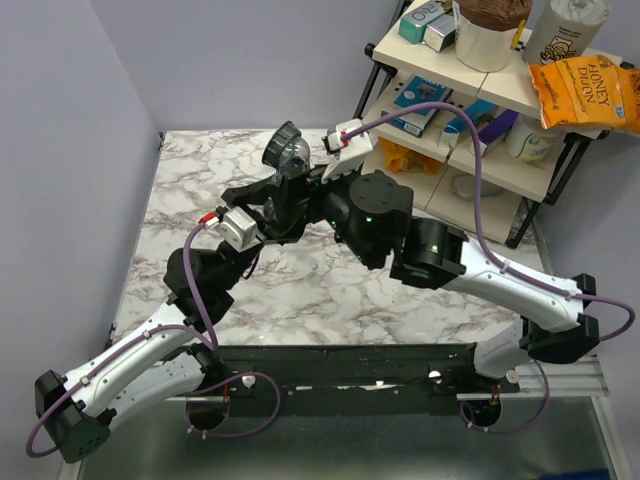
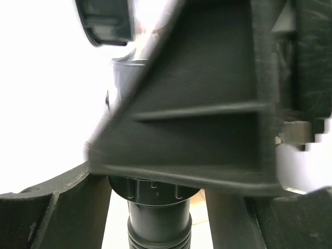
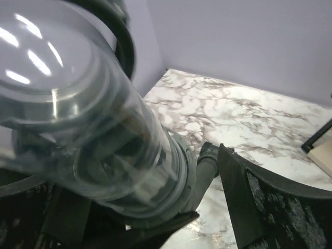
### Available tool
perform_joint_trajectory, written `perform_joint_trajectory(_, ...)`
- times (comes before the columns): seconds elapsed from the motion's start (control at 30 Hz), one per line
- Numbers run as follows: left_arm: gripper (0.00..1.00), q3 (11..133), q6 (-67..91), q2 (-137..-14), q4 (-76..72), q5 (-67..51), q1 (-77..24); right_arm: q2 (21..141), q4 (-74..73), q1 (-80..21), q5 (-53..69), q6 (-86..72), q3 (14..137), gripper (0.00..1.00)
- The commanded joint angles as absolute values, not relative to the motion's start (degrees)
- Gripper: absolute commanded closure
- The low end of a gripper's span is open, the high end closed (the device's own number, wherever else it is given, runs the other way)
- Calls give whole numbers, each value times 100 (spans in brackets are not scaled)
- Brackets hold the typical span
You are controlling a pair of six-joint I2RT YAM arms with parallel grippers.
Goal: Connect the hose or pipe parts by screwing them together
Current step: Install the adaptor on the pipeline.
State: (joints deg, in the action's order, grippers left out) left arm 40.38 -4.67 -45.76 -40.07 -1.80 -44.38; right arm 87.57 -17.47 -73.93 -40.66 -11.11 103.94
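Note:
Both grippers meet above the middle of the marble table (image 1: pixel 190 180). The Y-shaped fitting (image 1: pixel 288 150) points up and back, and its clear end piece (image 3: pixel 78 104) fills the right wrist view, with a grey collar (image 3: pixel 182 171) and a black side branch (image 3: pixel 205 168) below it. My right gripper (image 3: pixel 140 199) is open around the fitting, its right finger (image 3: pixel 259 202) standing apart from it. In the left wrist view my left gripper (image 2: pixel 155 207) is shut on the collar nut (image 2: pixel 155 191) of the black ribbed hose (image 2: pixel 158 236). The right gripper's finger hides the joint above it.
A shelf rack (image 1: pixel 470 120) with boxes, a tub and an orange snack bag (image 1: pixel 585 92) stands at the back right. Purple cables (image 1: pixel 470 170) loop over both arms. Lilac walls close the table's left and far sides.

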Motion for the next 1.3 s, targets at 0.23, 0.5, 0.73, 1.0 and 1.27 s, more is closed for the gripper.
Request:
perform_joint_trajectory(0.23, 100, 4500, -536, -4359, -5177, -141, -4377, 8086, -2215, -7532, -2320, -475, 9511, 0)
perform_joint_trajectory(0.5, 100, 4482, -545, -4316, -5115, -141, -4377, 7480, -2397, -7471, -1258, 613, 9413, 0)
perform_joint_trajectory(0.73, 100, 4482, -492, -4307, -5071, -184, -4377, 6997, -2935, -6480, 1507, 1528, 9352, 0)
perform_joint_trajectory(1.0, 100, 4465, -176, -4307, -4878, -237, -4377, 7233, -2681, -5186, 3031, 1933, 9975, 0)
perform_joint_trajectory(1.27, 100, 4368, 228, -4324, -4667, -299, -4386, 7813, -2461, -4817, 3972, 1820, 10660, 0)
